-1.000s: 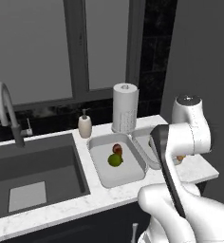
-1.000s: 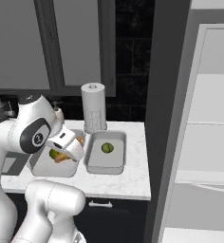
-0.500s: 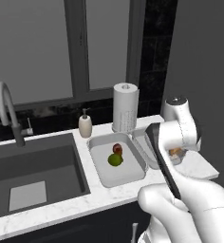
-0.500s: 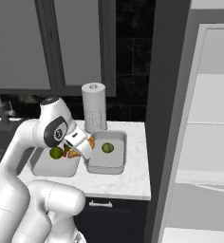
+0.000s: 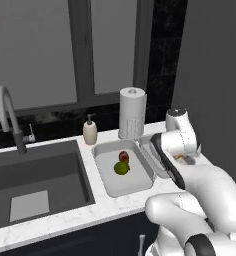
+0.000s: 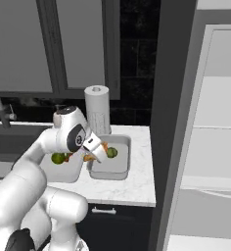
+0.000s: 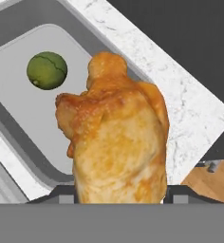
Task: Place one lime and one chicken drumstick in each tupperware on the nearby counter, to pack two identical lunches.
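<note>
My gripper (image 6: pixel 96 148) is shut on a golden-brown chicken drumstick (image 7: pixel 118 142) and holds it above the left part of the right tupperware (image 6: pixel 118 168). A lime (image 7: pixel 46 70) lies on that tray's floor (image 7: pixel 19 109), beyond the drumstick. The left tupperware (image 5: pixel 135 183) holds another lime (image 5: pixel 121 168) with a second drumstick (image 5: pixel 123 156) just behind it. Both trays sit side by side on the white marble counter (image 7: pixel 173 97). In the left base view my arm hides most of the right tupperware (image 5: pixel 149 145), and a bit of the held drumstick (image 5: pixel 181 157) peeks out.
A paper towel roll (image 5: pixel 132 114) stands behind the trays, a soap dispenser (image 5: pixel 90 132) to its left. The dark sink (image 5: pixel 35 175) and faucet (image 5: pixel 7 115) lie left. A tall grey cabinet (image 6: pixel 210 147) bounds the counter's right end.
My arm has reached forward with the drumstick, toward the right tupperware. The grip stays the same.
</note>
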